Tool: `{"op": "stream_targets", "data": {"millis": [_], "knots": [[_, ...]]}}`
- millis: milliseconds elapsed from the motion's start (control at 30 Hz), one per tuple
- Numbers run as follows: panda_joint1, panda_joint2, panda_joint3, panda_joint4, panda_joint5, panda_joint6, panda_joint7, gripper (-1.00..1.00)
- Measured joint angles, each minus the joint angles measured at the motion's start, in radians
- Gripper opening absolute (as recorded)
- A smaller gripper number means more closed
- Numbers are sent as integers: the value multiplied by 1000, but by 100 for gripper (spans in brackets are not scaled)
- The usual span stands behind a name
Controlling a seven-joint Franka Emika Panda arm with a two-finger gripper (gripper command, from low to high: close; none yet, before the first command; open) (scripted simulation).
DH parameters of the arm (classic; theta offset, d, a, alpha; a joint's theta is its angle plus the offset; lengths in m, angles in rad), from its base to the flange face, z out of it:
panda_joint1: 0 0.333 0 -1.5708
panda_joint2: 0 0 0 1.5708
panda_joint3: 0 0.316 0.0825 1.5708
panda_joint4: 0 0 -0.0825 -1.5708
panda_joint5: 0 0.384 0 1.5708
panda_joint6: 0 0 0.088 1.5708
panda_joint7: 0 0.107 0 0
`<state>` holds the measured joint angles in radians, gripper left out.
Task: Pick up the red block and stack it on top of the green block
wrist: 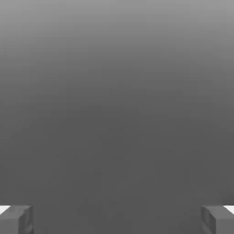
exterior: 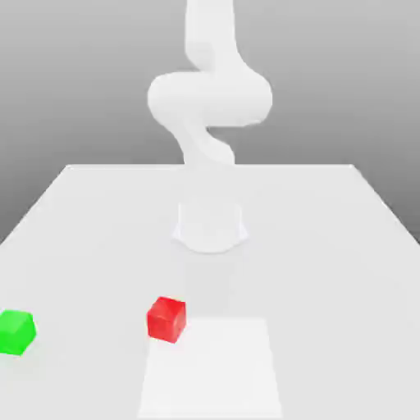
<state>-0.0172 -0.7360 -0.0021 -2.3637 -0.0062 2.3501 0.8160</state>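
red block (exterior: 166, 319) sits angled, near left of centre; green block (exterior: 15, 332) farther left; pincer (wrist: 117, 220) wide open, empty.

pale tabletop (exterior: 328, 287), red block (exterior: 166, 319) nr ctr, green block (exterior: 15, 332) at ext. view's L edge
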Motion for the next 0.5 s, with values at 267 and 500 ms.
{"op": "stream_targets", "data": {"millis": [267, 500], "knots": [[-65, 249, -16, -238, -19, 190, 59, 0], [-122, 492, -43, -461, -23, 370, 106, 0]]}}
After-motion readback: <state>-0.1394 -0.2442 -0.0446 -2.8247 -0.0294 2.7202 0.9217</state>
